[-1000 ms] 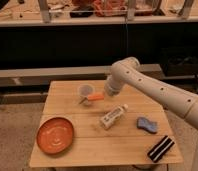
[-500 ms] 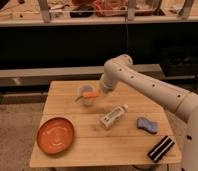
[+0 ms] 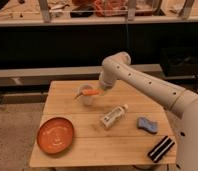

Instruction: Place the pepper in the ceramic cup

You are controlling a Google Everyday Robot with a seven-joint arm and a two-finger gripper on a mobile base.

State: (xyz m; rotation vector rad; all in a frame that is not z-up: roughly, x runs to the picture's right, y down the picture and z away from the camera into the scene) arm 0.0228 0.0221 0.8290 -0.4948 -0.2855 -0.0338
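Hovering over the far left part of the wooden surface (image 3: 92, 145), the gripper (image 3: 99, 90) is pinched shut on the pepper (image 3: 90, 93), which lies roughly level across the rim of the ceramic cup (image 3: 86, 96), its thin stem poking out toward nine o'clock. To finish well, I'd say the pepper wants tipping so one end points down into the mouth before the fingers part (released flat, it could bridge the rim or roll off). A slow, centred release should keep the light cup from being knocked. At four o'clock from the cup lies a white bottle (image 3: 113, 116), with a blue sponge (image 3: 147, 125) and a black object (image 3: 160, 148) beyond; an orange plate (image 3: 55, 134) sits at seven o'clock.
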